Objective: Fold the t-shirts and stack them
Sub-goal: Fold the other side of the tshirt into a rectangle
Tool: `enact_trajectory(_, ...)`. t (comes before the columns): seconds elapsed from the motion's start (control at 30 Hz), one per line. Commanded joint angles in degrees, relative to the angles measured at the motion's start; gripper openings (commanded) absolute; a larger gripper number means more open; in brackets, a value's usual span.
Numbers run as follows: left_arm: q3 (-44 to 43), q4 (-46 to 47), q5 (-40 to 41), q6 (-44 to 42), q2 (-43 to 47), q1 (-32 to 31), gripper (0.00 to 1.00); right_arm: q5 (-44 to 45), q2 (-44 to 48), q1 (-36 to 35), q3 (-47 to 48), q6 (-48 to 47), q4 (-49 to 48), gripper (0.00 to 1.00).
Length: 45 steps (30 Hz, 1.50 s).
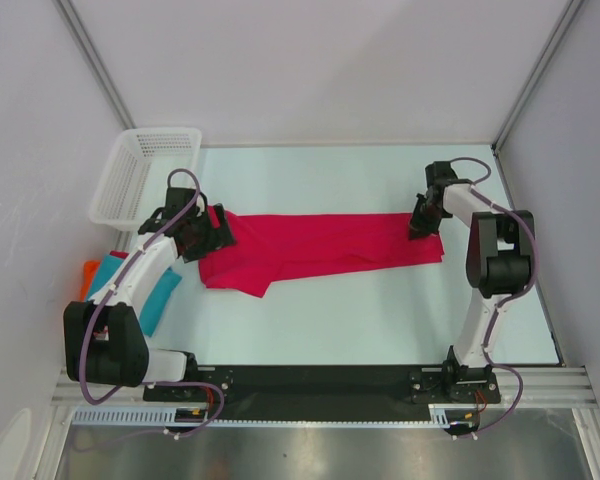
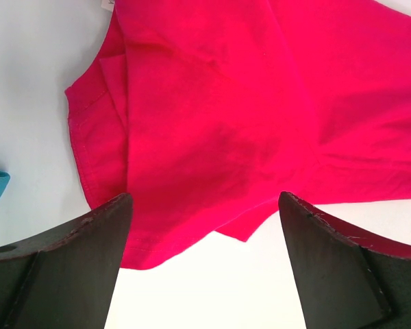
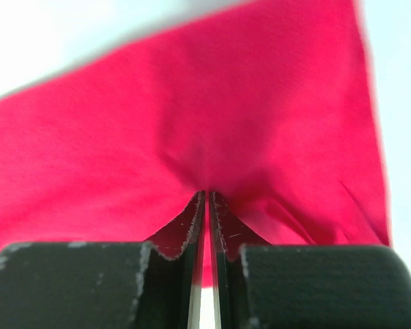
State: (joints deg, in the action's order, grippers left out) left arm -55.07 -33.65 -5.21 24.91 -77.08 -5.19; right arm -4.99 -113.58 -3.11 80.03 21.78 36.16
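On the pale surface [image 1: 380,320] the crimson-pink t-shirt [image 1: 320,245] lies in a long band. My right jaws pinch its right edge tight (cloth puckers there); my left jaws hang spread wide over its crumpled left end.

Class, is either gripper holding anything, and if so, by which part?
The right gripper pinches the crimson-pink t-shirt near its right end. The left gripper is open over the other end, holding nothing.
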Motion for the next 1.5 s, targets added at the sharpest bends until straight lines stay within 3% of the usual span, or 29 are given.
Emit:
enact_trajectory(0.0, 0.22, 1.22, -1.29, -1.35, 1.14, 0.44, 0.93, 3.41, 6.26, 0.48, -2.59, -0.34, -1.36, 0.11)
enact_trajectory(0.43, 0.49, 1.48, -1.82, -1.26, 1.58, 0.53, 0.93, 4.82, 13.29, 1.53, -9.01, -0.51, -1.71, 0.11)
enact_trajectory(0.73, 0.58, 1.48, -1.73, -1.44, 1.67, 0.53, 0.93, 4.03, 9.44, 2.06, -3.66, -0.60, -0.83, 0.12)
enact_trajectory(0.87, 0.58, 1.48, -1.55, -1.35, 1.67, 0.62, 0.93, 3.59, 6.53, 2.06, -0.23, -0.60, 0.22, 0.20)
enact_trajectory(1.03, 0.31, 1.39, -1.47, -1.35, 1.14, 0.53, 0.93, 3.24, 3.99, 1.97, 2.06, -0.69, 0.58, 0.22)
enact_trajectory(1.47, -0.21, 1.39, -1.64, -1.61, 0.61, 0.71, 0.93, 3.85, 4.15, 2.15, -1.27, -1.39, -0.21, 0.22)
